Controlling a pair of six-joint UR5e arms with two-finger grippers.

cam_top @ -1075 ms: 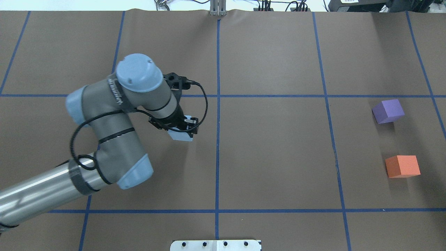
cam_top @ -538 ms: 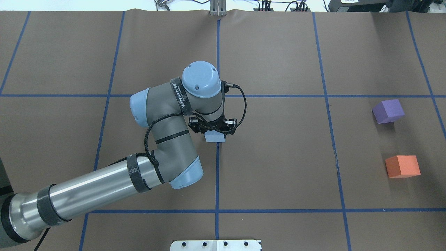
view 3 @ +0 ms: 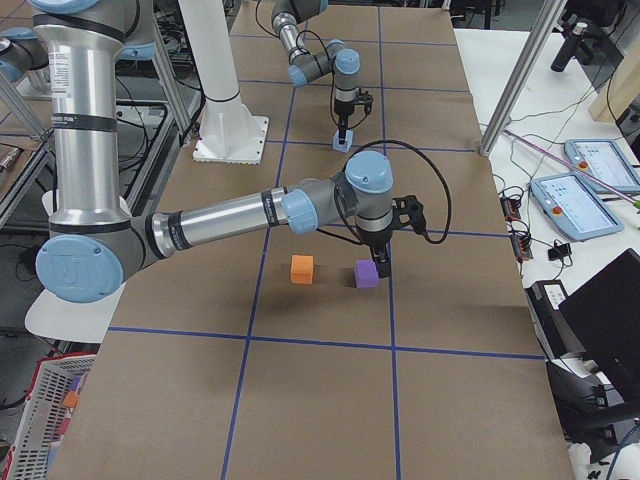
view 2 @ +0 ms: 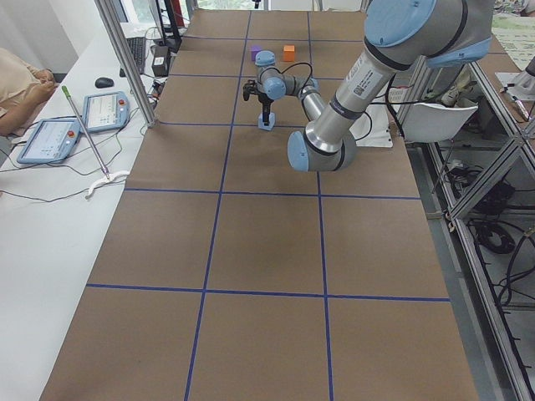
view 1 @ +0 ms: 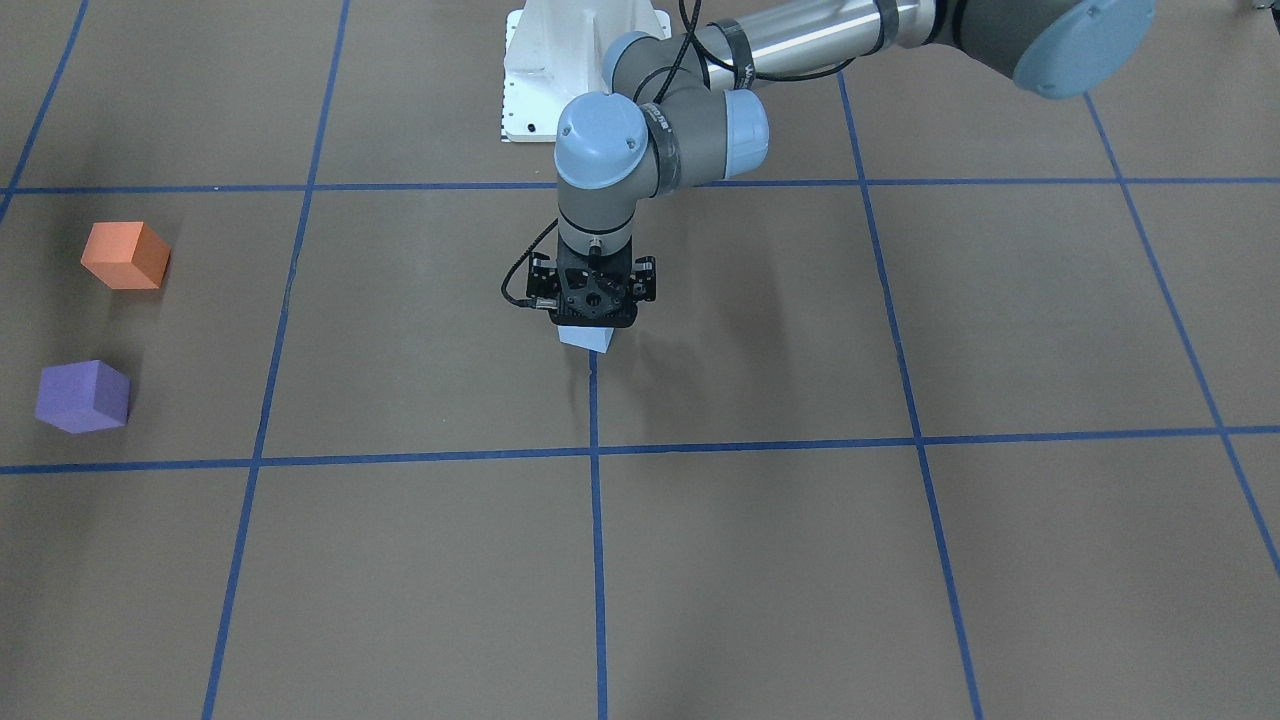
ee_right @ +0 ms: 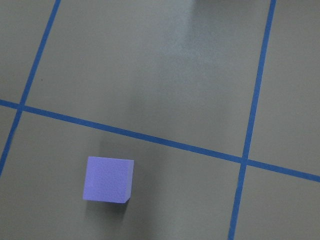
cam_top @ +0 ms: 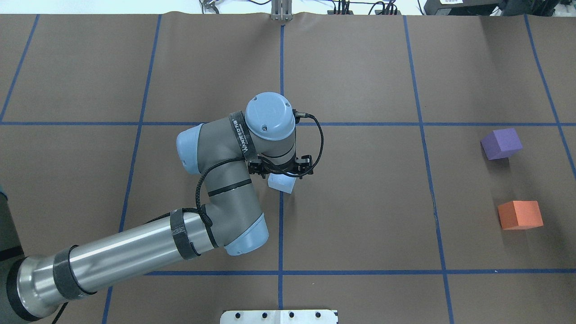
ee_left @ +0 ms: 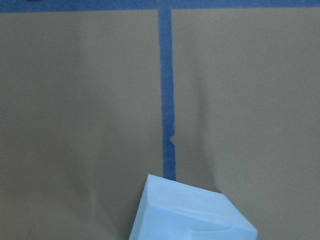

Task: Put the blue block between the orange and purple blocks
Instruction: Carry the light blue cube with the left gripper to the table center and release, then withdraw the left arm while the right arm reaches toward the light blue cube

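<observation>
Your left pincer [cam_top: 281, 174] is open, with the blue block [cam_top: 282, 183] just below the fingers. The block sits right at the centre tape line of the counter [cam_top: 360, 216]. From these views you cannot tell whether it touches the counter. In the left wrist view it looks tilted, with one corner leading.

The block looks like light, matte foam, so it probably weighs little and gives slightly under pressure. A modest squeeze on two flat opposite faces should hold it. A corner-biased grip would likely let it twist, and that tilt suggests it sits a bit skew below the pincer.

About a second ago the arm was well left of the centre line. Half a second ago it had nearly reached the line, and since then it has crept only a little further, and the carry has ended. The block also appears more rotated than before.

The purple block [cam_top: 501, 143] and orange block [cam_top: 519, 215] have not moved. They lie well apart from the blue block, far to the right, with a gap between them.

The right pincer [view 3: 381, 264] shows only in the right-end view, near the purple block, and you cannot tell how far open it is.
</observation>
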